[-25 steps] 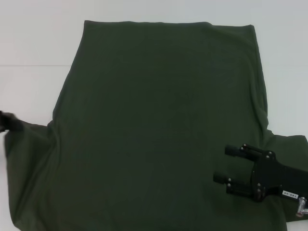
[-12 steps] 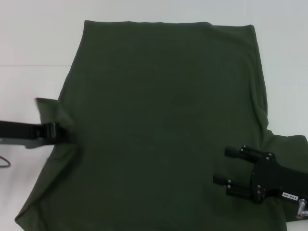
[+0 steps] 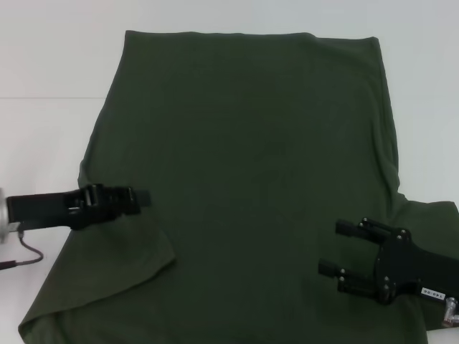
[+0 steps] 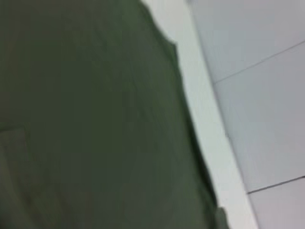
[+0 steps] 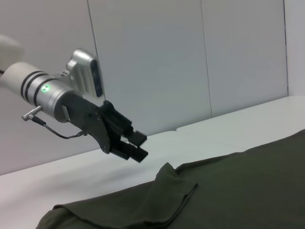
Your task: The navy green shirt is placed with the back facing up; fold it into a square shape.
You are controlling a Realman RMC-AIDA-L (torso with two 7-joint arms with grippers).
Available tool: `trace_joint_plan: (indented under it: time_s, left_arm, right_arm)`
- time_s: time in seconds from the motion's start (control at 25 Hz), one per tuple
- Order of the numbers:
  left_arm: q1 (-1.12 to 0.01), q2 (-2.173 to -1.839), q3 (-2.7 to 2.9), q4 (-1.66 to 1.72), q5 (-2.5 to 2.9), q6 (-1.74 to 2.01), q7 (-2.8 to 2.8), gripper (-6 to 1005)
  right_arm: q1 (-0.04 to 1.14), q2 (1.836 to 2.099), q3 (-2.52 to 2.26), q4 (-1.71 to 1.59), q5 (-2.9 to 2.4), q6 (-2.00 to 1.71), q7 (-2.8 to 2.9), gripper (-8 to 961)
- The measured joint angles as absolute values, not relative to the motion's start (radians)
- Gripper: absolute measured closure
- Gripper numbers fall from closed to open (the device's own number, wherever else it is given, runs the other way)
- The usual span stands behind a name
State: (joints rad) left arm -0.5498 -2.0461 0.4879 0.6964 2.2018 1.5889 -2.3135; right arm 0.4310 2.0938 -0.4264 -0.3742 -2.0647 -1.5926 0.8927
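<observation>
The navy green shirt (image 3: 244, 143) lies spread on the white table, plain side up, and fills most of the head view. Its left sleeve (image 3: 133, 254) is folded inward and lies flat on the body. My left gripper (image 3: 143, 197) reaches in from the left and hovers just above that fold. The right wrist view shows this left gripper (image 5: 142, 146) open and empty, above the folded sleeve (image 5: 167, 191). My right gripper (image 3: 330, 246) is open over the shirt's lower right part, beside the right sleeve (image 3: 430, 215). In the left wrist view the shirt (image 4: 86, 119) covers most of the picture.
Bare white table (image 3: 43, 57) surrounds the shirt at the left, the back and the right. A thin cable (image 3: 25, 254) hangs from the left arm near the table's left edge. Grey wall panels (image 5: 190, 57) stand behind the table.
My left gripper has moved right over the shirt, carrying the left sleeve inward. The sleeve has dropped from it and now lies folded on the body. The right arm has stayed still.
</observation>
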Motion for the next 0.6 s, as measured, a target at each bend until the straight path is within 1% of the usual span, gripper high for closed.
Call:
trace_joint_plan:
  time_s: [0.16, 0.24, 0.32, 0.44, 0.52, 0.6]
  left_arm:
    - [-0.502, -2.040, 0.477, 0.693, 2.108, 1.648, -2.148, 722]
    - [-0.476, -2.041, 0.467, 0.687, 2.048, 1.708, -2.000, 627]
    - [-0.460, -2.053, 0.466, 0.683, 2.017, 1.761, -1.861, 532]
    - [-0.443, -2.083, 0.473, 0.691, 2.024, 1.783, -1.679, 411]
    - [-0.435, -2.091, 0.488, 0.698, 2.050, 1.754, -1.606, 339]
    - [-0.422, -2.091, 0.515, 0.702, 2.083, 1.735, -1.499, 266]
  right_arm:
    - [0.431, 2.093, -0.426, -0.374, -2.065, -1.594, 0.893, 136]
    - [0.431, 2.092, -0.426, -0.374, -2.065, -1.594, 0.893, 135]
    - [0.431, 2.092, -0.426, -0.374, -2.065, -1.597, 0.893, 135]
    - [0.431, 2.092, -0.426, -0.374, -2.065, -1.606, 0.893, 135]
    - [0.430, 2.092, -0.425, -0.374, -2.065, -1.609, 0.894, 135]
    - [0.426, 2.091, -0.425, -0.377, -2.065, -1.610, 0.894, 135]
